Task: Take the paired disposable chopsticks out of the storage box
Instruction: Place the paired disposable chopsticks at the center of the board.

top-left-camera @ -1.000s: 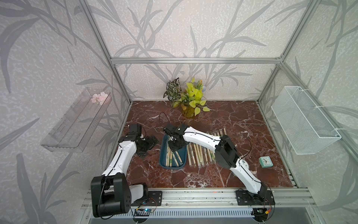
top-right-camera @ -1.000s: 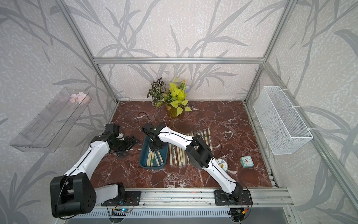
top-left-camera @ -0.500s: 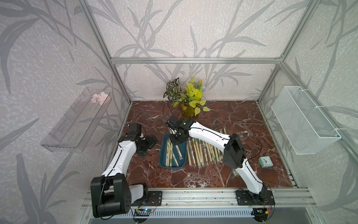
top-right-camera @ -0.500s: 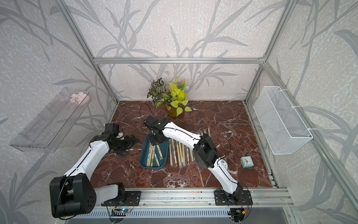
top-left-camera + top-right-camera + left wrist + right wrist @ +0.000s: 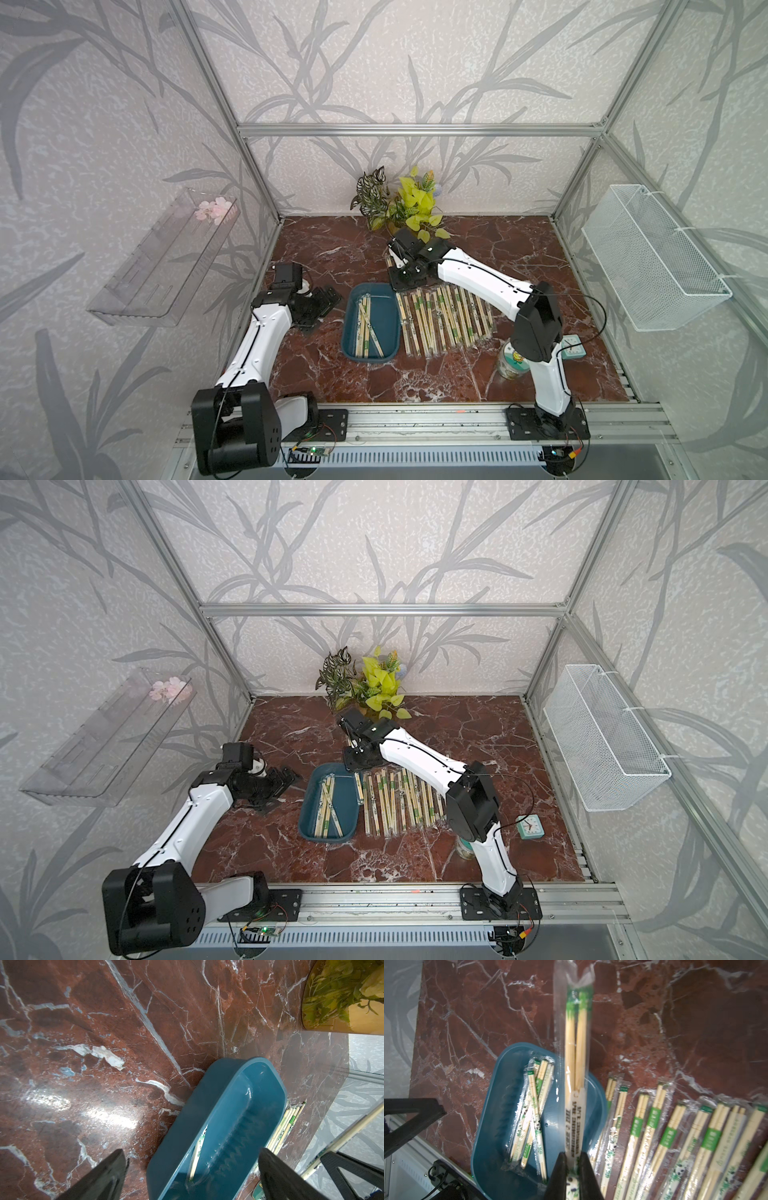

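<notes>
Plainly, the right pincer (image 5: 572, 1160) is clenched on one sleeved pair (image 5: 576, 1043) of the paired disposable chopsticks, gripping its panda-printed end. In the right wrist view the fingers' bases run off the picture and the sleeve's free end is blurred. In both top views that pair is hard to make out against the black pincer, which hangs near the far right corner of the storage box (image 5: 371, 360). A few more pairs (image 5: 365, 328) lie crossed inside the box; how many I cannot tell. A long row of pairs (image 5: 444, 324) lies on the counter (image 5: 436, 374) just right of the box, partly hidden by the right arm. The left pincer (image 5: 192, 1149) stands released, spread wide, left of the box, holding nothing. A clear jar (image 5: 508, 365) sits half hidden behind the right arm's elbow.
</notes>
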You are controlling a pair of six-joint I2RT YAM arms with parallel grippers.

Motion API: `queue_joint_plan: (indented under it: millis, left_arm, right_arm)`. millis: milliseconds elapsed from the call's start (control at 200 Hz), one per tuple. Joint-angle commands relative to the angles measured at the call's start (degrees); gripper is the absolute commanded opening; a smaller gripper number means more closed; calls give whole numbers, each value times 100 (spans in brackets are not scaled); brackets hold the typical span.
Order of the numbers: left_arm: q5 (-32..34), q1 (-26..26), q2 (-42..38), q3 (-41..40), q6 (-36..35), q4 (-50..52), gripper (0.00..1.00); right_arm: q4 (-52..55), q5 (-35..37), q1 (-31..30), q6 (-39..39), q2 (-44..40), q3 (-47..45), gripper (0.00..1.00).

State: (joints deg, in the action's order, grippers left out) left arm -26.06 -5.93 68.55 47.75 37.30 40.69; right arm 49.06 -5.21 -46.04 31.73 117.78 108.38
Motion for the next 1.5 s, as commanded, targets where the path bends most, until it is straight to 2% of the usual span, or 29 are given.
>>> queue_joint_plan:
  millis: [0, 355, 540, 750, 1090, 1495]
  left_arm:
    - [-10, 234, -73, 119, 205, -166, 100]
    - [373, 1214, 380, 507, 522, -340, 100]
    - [438, 1452, 571, 669, 560, -376, 100]
    - [462, 1569, 708, 732, 586, -411, 100]
    - [453, 1579, 879, 824, 542, -432, 100]
    - [409, 1578, 1026, 867, 458, -423, 100]
  right_arm:
    - [-243, -2, 315, -10, -485, -426, 3]
    - [-548, 130, 1798, -527, -1461, -1943, 3]
    - [-619, 266, 2521, -946, -1635, -2409, 3]
    - [-626, 702, 3047, -1417, -1524, -2661, 3]
    - [-474, 1510, 3325, -1946, -1024, -2727, 1]
    - [-533, 1612, 3339, -1979, -590, -2924, 2]
